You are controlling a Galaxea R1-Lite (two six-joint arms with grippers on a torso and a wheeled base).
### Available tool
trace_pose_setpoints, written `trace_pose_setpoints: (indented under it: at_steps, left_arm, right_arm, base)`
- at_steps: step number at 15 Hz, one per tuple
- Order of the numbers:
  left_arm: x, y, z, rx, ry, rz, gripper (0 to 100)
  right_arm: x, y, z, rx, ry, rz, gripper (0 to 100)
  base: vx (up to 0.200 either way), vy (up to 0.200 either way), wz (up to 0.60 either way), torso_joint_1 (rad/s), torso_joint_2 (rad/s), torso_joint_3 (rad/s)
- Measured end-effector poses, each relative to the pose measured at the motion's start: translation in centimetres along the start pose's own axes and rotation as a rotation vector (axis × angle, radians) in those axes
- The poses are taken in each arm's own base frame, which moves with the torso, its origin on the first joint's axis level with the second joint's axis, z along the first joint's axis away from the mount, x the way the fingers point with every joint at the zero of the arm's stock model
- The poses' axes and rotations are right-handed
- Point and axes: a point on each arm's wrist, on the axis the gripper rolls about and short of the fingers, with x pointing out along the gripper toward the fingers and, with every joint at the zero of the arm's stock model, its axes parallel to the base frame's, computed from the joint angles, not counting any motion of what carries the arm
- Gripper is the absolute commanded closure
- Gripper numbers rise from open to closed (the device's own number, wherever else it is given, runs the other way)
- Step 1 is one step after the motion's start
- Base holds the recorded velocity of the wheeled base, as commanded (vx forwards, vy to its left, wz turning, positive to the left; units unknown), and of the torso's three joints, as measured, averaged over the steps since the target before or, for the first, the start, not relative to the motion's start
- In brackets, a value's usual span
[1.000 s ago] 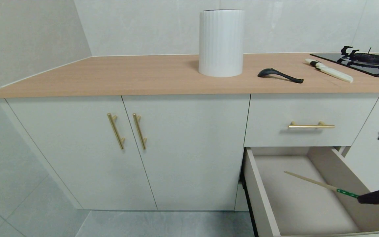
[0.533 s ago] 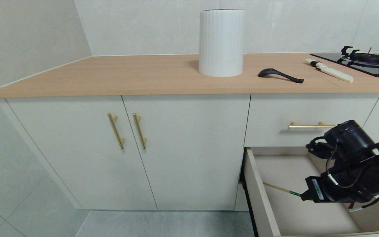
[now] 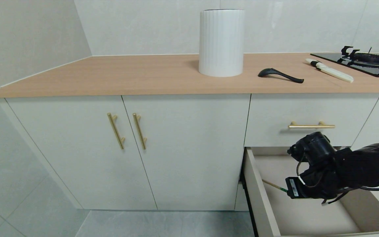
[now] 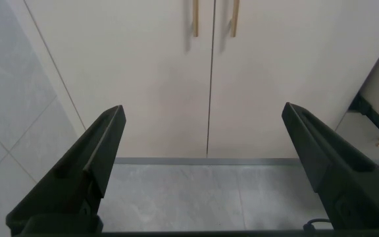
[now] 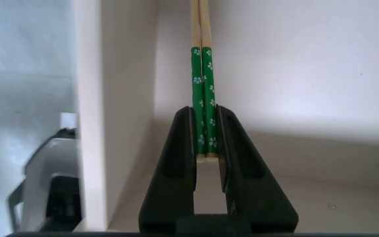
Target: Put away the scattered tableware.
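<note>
- Between the jaws of the right gripper (image 5: 206, 153): chopsticks (image 5: 201, 72) pinched tight at their green end; long axis straight ahead of the jaws, tips close to a side wall of the drawer (image 3: 258, 197)
- left gripper (image 4: 206, 164) gaping, empty, farther off

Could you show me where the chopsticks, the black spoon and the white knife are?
chopsticks (image 5: 201, 85), right wrist view, on their green patterned end.
black spoon (image 3: 281, 75), head view, on the middle of its handle.
white knife (image 3: 329, 70), head view, halfway along its length.
</note>
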Motion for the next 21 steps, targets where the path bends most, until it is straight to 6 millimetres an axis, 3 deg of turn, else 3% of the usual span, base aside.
trace_pose_setpoints:
  at_steps: [11,16,21]
  left_arm:
    - [0.0,0.0,0.0,0.000,0.000,0.000,0]
    - [0.0,0.0,0.0,0.000,0.000,0.000,0]
    - [0.0,0.0,0.0,0.000,0.000,0.000,0]
  right_arm:
    - [8.6,-0.1,-2.0,-0.012,0.100,-0.087,100]
    - [11.3,-0.2,-3.0,-0.012,0.077,-0.087,100]
    - [12.6,-0.6,-3.5,-0.007,0.103,-0.100,100]
  base:
    - [0.000,0.000,0.00,0.000,0.00,0.000]
    - [0.000,0.000,0.00,0.000,0.00,0.000]
    - [0.000,0.000,0.00,0.000,0.00,0.000]
